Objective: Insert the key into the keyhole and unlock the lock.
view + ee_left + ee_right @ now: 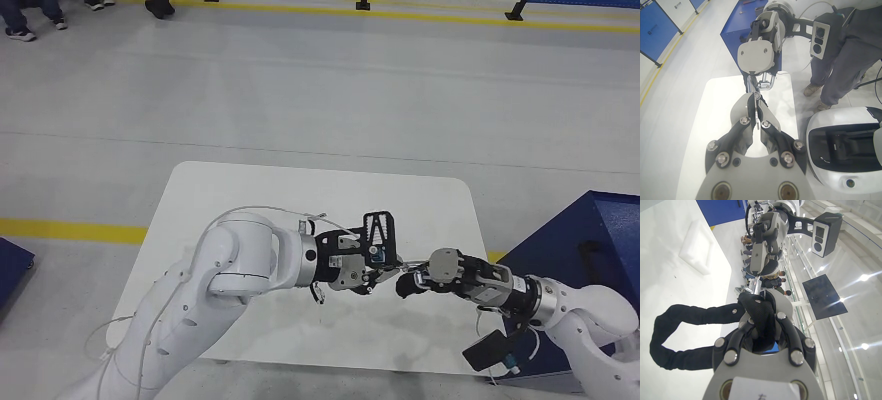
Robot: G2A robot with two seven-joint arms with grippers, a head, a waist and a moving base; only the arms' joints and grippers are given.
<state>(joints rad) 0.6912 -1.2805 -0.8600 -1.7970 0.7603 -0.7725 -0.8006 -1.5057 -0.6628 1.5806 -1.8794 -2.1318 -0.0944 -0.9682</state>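
My left gripper (755,98) is shut on a flat silver key (756,113), held edge-on between its fingers. The key's tip meets the round silver end of the lock (756,94); how deep it sits cannot be seen. My right gripper (761,302) faces it, shut on the lock's black fabric-covered body (761,313). The silver lock cylinder (756,286) sticks out toward the left gripper (757,273), and the black sleeved cable loop (677,321) hangs off to one side. In the top view both grippers (385,265) (418,280) meet above the table's right half.
The white table (250,200) lies under both arms. A blue cabinet (590,250) stands just off its right edge, close to the right arm. A white foam tray (696,249) rests on a surface in the right wrist view.
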